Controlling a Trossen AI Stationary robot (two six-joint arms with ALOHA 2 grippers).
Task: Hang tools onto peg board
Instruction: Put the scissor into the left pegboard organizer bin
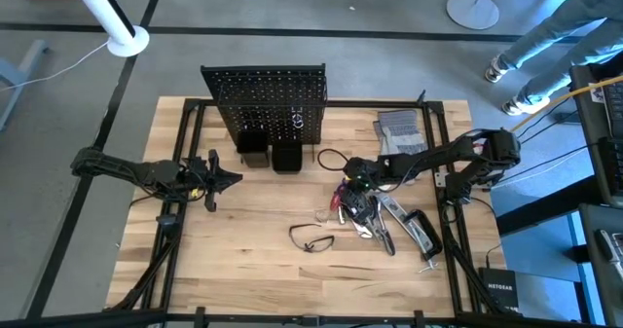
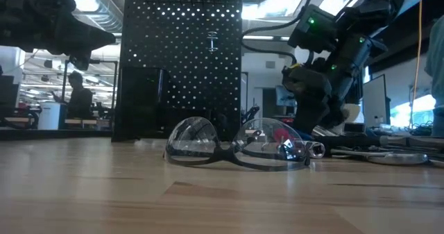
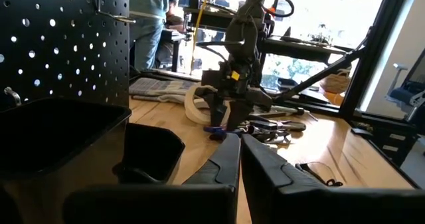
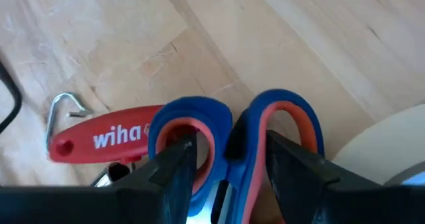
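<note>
Partly hidden under the right pincer (image 4: 226,159), blue scissors (image 4: 229,127) lay on the table (image 1: 253,270), its fingers straddling the handles, apart and not yet clamped. A red wiha handle (image 4: 99,139) lay beside them. The safety glasses (image 1: 311,238) sat alone nearby. The left pincer (image 1: 232,179), pressed together, hovered before the peg board (image 1: 265,96).

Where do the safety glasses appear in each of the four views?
High view: safety glasses lie on the table, low centre, in front of the peg board.
Low view: nearest thing, centre, before the peg board.
Left wrist view: only part shows, lower right; peg board at left.
Right wrist view: only a dark temple tip shows, at the left edge.
Shared landmark: the peg board.
</note>
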